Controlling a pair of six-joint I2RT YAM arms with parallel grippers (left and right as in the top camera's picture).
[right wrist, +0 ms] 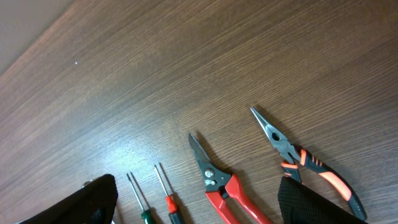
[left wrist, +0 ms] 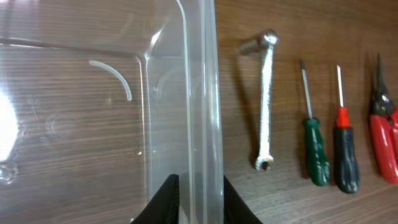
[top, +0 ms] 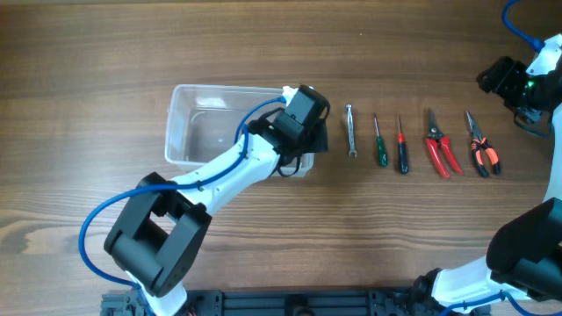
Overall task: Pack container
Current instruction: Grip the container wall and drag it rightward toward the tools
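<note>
The clear plastic container lies left of centre with nothing in it. My left gripper is shut on the container's right wall near the front corner. In the left wrist view its black fingers sit on either side of the wall. To the right lie a silver wrench, a green screwdriver, a red-and-black screwdriver, red snips and orange-black pliers. My right gripper is open and empty, above and behind the pliers and snips.
The wooden table carries the row of tools between the container and the right arm. The right arm's base stands at the front right, the left arm's base at the front left.
</note>
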